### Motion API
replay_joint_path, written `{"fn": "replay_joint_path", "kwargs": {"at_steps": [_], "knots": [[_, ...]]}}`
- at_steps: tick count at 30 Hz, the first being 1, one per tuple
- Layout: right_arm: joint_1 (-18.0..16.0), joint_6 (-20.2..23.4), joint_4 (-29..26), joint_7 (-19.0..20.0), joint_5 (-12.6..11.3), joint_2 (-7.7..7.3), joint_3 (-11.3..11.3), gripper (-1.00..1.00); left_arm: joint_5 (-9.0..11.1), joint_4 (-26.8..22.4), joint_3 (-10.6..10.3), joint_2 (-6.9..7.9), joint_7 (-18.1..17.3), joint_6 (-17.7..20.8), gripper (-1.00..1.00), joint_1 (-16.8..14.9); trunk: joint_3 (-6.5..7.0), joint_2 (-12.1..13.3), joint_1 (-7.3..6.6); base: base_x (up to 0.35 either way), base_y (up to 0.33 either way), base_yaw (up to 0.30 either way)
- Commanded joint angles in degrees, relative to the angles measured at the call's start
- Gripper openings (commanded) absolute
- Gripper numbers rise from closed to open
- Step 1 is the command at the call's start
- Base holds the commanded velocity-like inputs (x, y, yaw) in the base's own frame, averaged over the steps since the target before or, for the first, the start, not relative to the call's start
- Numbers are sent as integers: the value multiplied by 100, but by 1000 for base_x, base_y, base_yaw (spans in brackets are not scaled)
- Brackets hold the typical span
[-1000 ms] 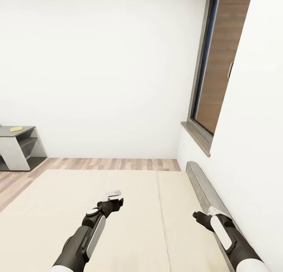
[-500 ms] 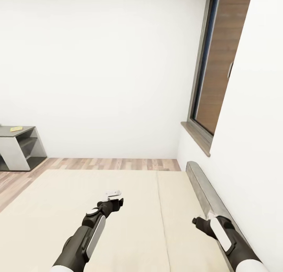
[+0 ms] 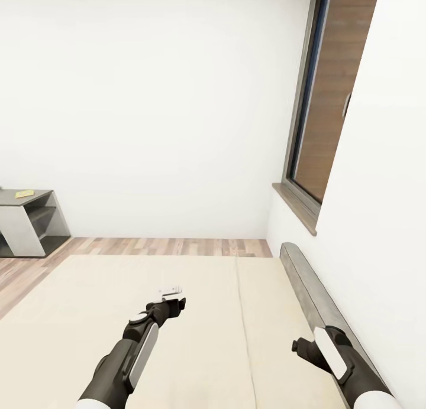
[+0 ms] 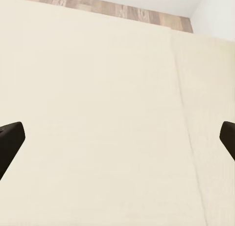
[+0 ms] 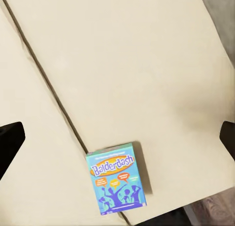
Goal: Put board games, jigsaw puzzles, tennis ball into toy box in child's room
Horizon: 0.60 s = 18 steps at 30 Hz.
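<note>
A light blue board game [image 5: 116, 179] with white "Balderdash" lettering lies flat on the beige bed [image 5: 137, 64], close to the mattress seam and near the bed's edge. My right gripper [image 5: 117, 138] hovers above it, open, its dark fingertips [image 5: 10, 140] far apart with nothing between them. In the head view the right gripper [image 3: 300, 346] hangs over the bed [image 3: 89, 314] beside the grey headboard [image 3: 307, 285]. My left gripper [image 3: 173, 302] is out over the middle of the mattress. It [image 4: 117, 140] is open over bare mattress [image 4: 98, 89].
A low grey side cabinet [image 3: 26, 223] with a small yellow item [image 3: 24, 194] on top stands against the far wall at left. A wood-plank floor strip [image 3: 165, 246] runs beyond the bed. A tall grey-framed window [image 3: 322, 113] is in the right wall.
My right arm has drawn back toward me and lower over the bed beside the headboard. The left arm has stayed put.
</note>
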Motion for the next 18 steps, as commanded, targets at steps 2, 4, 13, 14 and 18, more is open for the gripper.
{"fn": "replay_joint_path", "kwargs": {"at_steps": [2, 4, 13, 14, 18], "knots": [[-2, 20, -7, -63, -62, 2, 0, 100, 68, -27, -5, 3, 47, 64, 100, 0, -7, -8, 3, 0, 0, 0], [-2, 30, -7, -70, -62, 3, 0, 100, 76, -41, -1, 4, 44, 145, 100, -2, -7, -8, 3, 0, 0, 0], [-2, 103, -17, -79, -64, 2, -1, 100, 103, -491, 45, 19, -63, 1509, 100, -17, -7, -8, 3, 0, 0, 0], [-2, 105, -18, -80, -64, 3, -1, 100, 104, -599, 49, 25, -95, 1654, 100, -18, -7, -8, 3, 0, 0, 0], [-2, 117, -23, -92, -64, 9, -1, 100, 112, -1186, 68, 47, -444, 2444, 100, -16, -7, -8, 3, 0, 0, 0]]}}
